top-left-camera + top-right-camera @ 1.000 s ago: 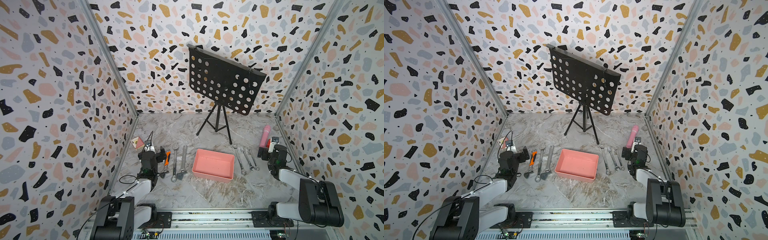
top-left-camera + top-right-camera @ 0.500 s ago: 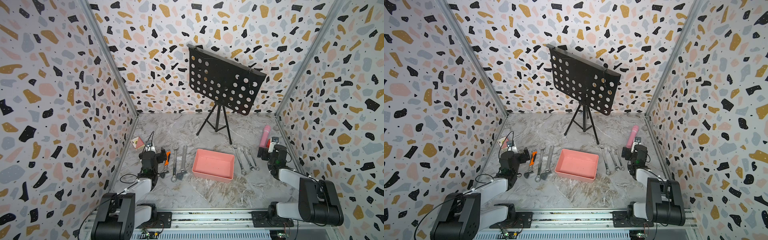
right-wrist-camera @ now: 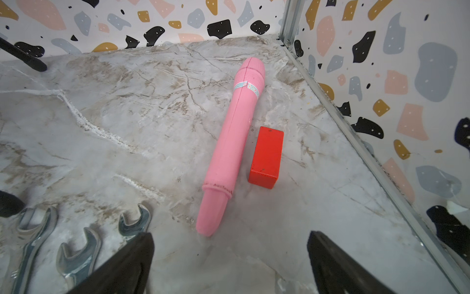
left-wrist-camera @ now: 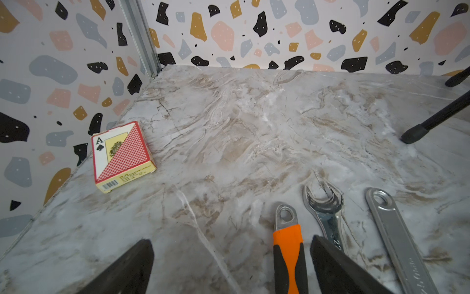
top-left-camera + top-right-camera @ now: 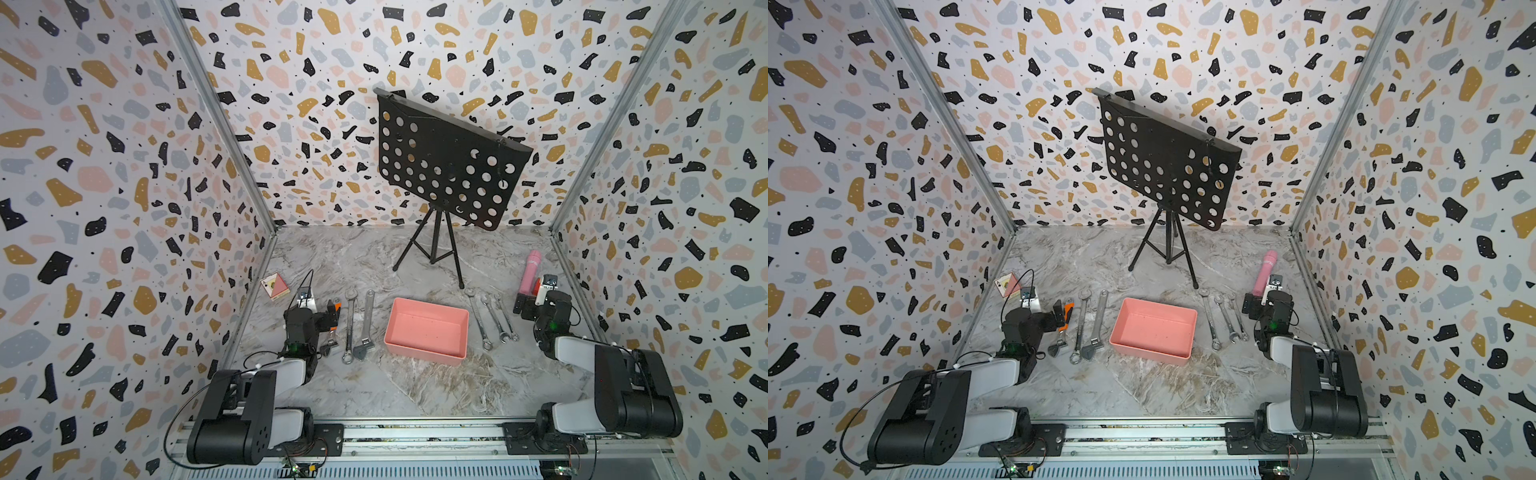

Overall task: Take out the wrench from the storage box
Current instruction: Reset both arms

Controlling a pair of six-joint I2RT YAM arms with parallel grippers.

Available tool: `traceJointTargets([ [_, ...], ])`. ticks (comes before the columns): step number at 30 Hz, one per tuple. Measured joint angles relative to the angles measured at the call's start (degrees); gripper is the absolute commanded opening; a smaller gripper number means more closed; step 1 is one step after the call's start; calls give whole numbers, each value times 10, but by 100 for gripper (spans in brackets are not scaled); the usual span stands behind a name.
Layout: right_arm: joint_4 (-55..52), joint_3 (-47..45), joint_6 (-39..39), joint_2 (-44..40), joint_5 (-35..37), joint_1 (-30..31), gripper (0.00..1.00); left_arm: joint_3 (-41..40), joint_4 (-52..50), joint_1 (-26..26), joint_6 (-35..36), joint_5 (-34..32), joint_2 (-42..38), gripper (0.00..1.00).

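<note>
Risk, judged: the storage box [image 5: 424, 353] is looking empty, so an arm may be regrasping a tool already out. Left of the box, the left gripper [image 4: 231, 252] is gaping empty over the orange-handled wrench [image 4: 287, 236], two plain wrenches [image 5: 350, 326] lying nearer. The box, salmon-pink and low-walled, is sitting between. Right of it are lying three slim wrenches [image 5: 494, 318], then the right gripper [image 3: 230, 241] gaping empty.

Marble tabletop [image 5: 415, 395], storage box [image 5: 424, 353] mid-table, left wrenches [image 5: 349, 328], right wrenches [image 5: 494, 318], card pack [image 4: 122, 156], perhaps a pink microphone [image 3: 234, 142], red block [image 3: 267, 157].
</note>
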Motion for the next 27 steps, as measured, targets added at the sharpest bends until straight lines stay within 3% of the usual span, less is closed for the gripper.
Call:
traceJointTargets([
  [8,12,-2,4,0,0,0,100,0,35,0,5,3,33,100],
  [27,12,-2,9,0,3,0,100,4,32,0,5,4,30,100],
])
